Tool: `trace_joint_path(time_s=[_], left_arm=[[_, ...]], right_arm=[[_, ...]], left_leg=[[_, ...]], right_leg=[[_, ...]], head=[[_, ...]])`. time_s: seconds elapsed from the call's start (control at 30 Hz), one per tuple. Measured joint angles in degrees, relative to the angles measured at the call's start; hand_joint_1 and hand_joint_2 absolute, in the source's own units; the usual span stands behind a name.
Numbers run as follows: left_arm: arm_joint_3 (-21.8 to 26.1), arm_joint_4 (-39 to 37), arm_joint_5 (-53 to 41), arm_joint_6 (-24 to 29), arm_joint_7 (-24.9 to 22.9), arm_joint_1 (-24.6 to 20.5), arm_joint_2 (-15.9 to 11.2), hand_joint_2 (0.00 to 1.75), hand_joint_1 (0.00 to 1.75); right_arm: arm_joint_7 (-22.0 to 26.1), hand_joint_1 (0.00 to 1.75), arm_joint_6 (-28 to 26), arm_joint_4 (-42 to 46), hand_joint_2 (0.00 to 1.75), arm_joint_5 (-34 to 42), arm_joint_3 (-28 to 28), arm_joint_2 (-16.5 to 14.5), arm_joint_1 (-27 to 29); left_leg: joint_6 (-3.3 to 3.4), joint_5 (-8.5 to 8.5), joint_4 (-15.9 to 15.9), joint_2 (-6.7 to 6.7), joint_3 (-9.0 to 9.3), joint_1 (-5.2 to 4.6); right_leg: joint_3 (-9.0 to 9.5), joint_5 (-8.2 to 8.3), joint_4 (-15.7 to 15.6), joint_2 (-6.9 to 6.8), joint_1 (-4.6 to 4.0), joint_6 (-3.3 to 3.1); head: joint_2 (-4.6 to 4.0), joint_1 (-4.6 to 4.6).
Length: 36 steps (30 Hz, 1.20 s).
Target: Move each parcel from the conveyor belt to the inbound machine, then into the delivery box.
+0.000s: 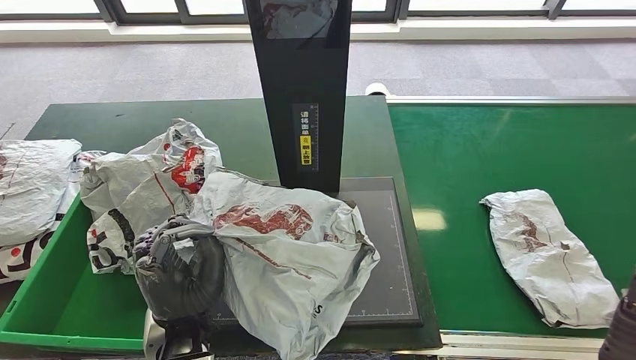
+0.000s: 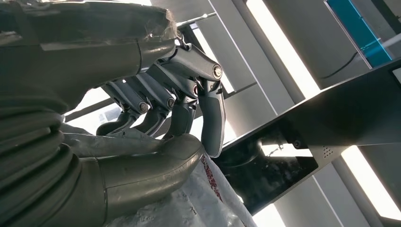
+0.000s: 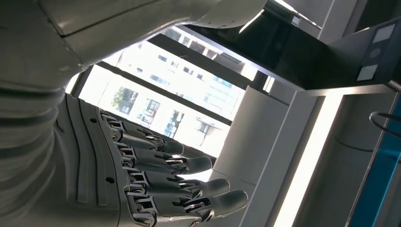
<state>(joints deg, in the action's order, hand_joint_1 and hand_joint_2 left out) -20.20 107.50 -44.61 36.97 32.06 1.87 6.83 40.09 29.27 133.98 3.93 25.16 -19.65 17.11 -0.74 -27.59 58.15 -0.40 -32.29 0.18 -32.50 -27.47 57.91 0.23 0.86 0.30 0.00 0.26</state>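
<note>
A large white parcel [image 1: 292, 262] with red print lies across the black scan plate [image 1: 386, 247] of the inbound machine, its left end hanging toward the green delivery box [image 1: 45, 330]. My left hand [image 1: 180, 266] grips that left end. In the left wrist view the thumb and fingers [image 2: 208, 118] close on the white parcel [image 2: 198, 208]. A second white parcel [image 1: 547, 255] lies on the green conveyor belt [image 1: 487, 150] at the right. My right hand [image 3: 156, 189] holds nothing, its fingers stretched out and apart. A dark part of that arm [image 1: 621, 330] shows at the lower right corner.
The machine's tall black column [image 1: 300, 90] stands right behind the scan plate. Inside the delivery box lies a crumpled white parcel [image 1: 142, 187], and others lie outside it at the far left. Grey carpet and windows lie beyond the table.
</note>
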Motion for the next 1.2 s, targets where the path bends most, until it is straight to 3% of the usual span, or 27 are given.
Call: trace_joint_path(time_s=[0.2,0.37,0.53,0.7,0.87,1.2], left_arm=[[1.87,1.11,1.68,1.13,-1.48,-1.10,-1.56,1.75,1.75],[10.47,0.10,1.63,-3.02,-8.76,-9.89,-4.82,1.75,1.75],[21.30,-8.96,-3.67,-3.99,-13.87,-20.16,-8.23,1.75,1.75],[30.45,-22.86,-8.44,-1.25,-16.74,-25.12,-10.03,1.75,1.75],[36.20,-32.78,-8.77,2.10,-15.64,-27.14,-12.28,1.75,1.75],[40.54,-37.37,-13.09,2.58,-16.78,-24.91,-12.33,1.75,1.75]], right_arm=[[-0.01,0.00,-0.77,0.02,1.75,-1.41,-0.57,0.00,0.77],[-0.02,0.00,-0.81,-0.04,1.75,-1.38,-0.59,0.00,1.30],[-0.04,0.00,-1.64,-0.86,1.75,-1.75,-0.64,0.00,2.96],[-0.04,0.00,-4.10,-2.07,1.75,-4.52,-1.94,-0.01,4.07],[-0.03,0.00,-5.66,-3.87,1.75,-5.10,-4.14,0.00,3.61],[-0.04,0.00,-7.99,-6.75,1.75,-5.66,-6.70,0.16,3.20]], left_leg=[[-0.03,0.01,0.00,-0.01,0.00,0.01],[-0.20,0.17,-0.01,-0.04,-0.01,0.06],[-0.37,0.30,-0.03,-0.01,0.01,0.15],[-0.43,0.33,-0.04,0.05,0.00,0.18],[-0.44,0.33,-0.04,0.09,-0.05,0.22],[-0.47,0.30,-0.04,0.07,-0.14,0.22]], right_leg=[[-0.03,0.00,0.00,0.00,-0.05,-0.01],[-0.03,0.07,0.01,-0.03,-0.19,-0.12],[-0.05,0.19,0.04,0.02,-0.26,-0.29],[-0.12,0.23,0.07,0.07,-0.29,-0.36],[-0.18,0.25,0.09,0.09,-0.35,-0.41],[-0.23,0.24,0.08,0.09,-0.35,-0.43]], head=[[0.00,-0.01],[0.00,-0.01],[0.00,0.00],[0.00,0.00],[0.00,-0.01],[0.00,0.00]])
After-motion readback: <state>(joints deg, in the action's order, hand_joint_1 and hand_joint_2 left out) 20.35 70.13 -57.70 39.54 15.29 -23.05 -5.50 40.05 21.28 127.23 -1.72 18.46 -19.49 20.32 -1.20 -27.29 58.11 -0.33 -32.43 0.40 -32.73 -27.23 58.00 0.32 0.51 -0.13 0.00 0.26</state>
